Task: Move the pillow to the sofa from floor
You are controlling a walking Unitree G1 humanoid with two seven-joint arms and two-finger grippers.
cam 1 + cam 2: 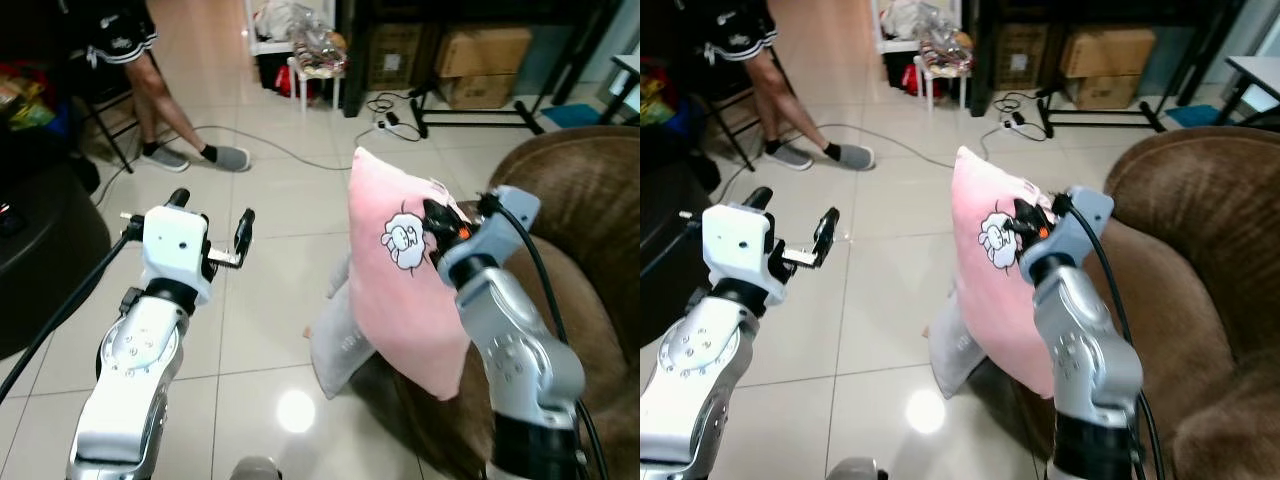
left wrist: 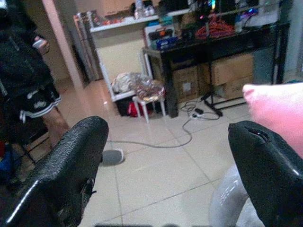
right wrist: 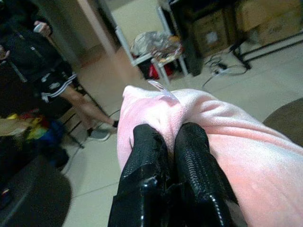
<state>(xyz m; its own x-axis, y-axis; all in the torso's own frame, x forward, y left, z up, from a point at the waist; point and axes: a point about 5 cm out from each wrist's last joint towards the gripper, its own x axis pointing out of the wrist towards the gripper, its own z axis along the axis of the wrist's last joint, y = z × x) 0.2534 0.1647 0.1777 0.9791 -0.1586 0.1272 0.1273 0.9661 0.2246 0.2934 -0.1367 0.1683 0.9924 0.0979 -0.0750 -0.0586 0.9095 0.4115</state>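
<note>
Glossy tile floor (image 1: 260, 320), living room; cables run across it toward a black desk (image 1: 470, 20) with cardboard boxes (image 1: 480, 55) under it at the back. Far left: a person (image 1: 130, 60) in dark shorts and grey slip-ons stands by a chair. Dark round object at left edge, can't tell what it is.

Left gripper (image 1: 212, 222) is raised over bare tile, fingers spread wide, nothing between them.

Centre: a grey cushion (image 1: 335, 345) lies on the floor against the sofa base, partly hidden by the pillow.

Pink pillow (image 1: 395, 290), bunny print on its face, is upright and off the floor, hanging from the right gripper at the sofa front, lower corner in the air. Right gripper (image 3: 173, 142) is at the pillow's top edge, fingers pinched nearly together with a fold of pink fabric between them.

Right: brown sofa (image 1: 590, 210), rounded arm and backrest; the pillow is held up in front of it, not on the seat.
</note>
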